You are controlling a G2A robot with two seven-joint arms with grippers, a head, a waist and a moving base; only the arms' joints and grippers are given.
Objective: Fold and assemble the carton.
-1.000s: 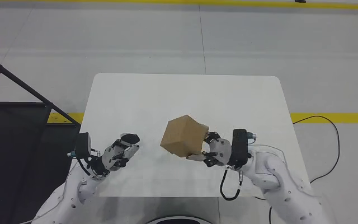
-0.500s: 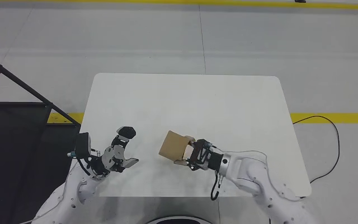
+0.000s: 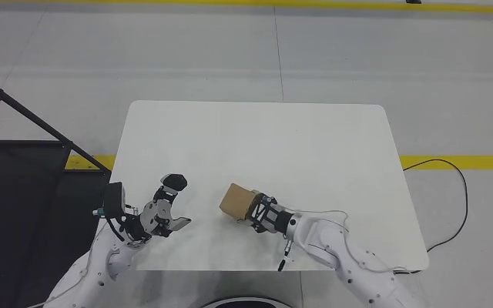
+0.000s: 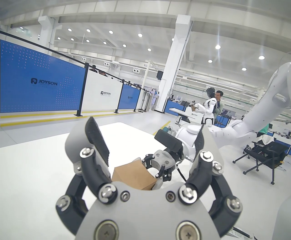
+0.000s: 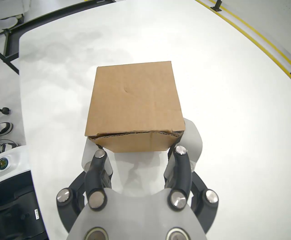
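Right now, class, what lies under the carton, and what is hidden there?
Under the carton is the white table, with the right pincer gripping one end. Its underside is covered, so the bottom flaps' state cannot be seen.

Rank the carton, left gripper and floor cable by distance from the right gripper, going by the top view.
1. carton, gripped by the right gripper itself.
2. left gripper, open, off to the carton's left.
3. floor cable, far off to the right.

1. A big industrial hall: high beamed ceiling (image 4: 136, 13) with rows of lamps (image 4: 217, 46), a tall white pillar (image 4: 174, 63).
2. Blue partition panels (image 4: 38, 91) and yellow floor lines (image 3: 451, 162).
3. Far off, seemingly another humanoid robot (image 4: 208, 106) at a workbench.
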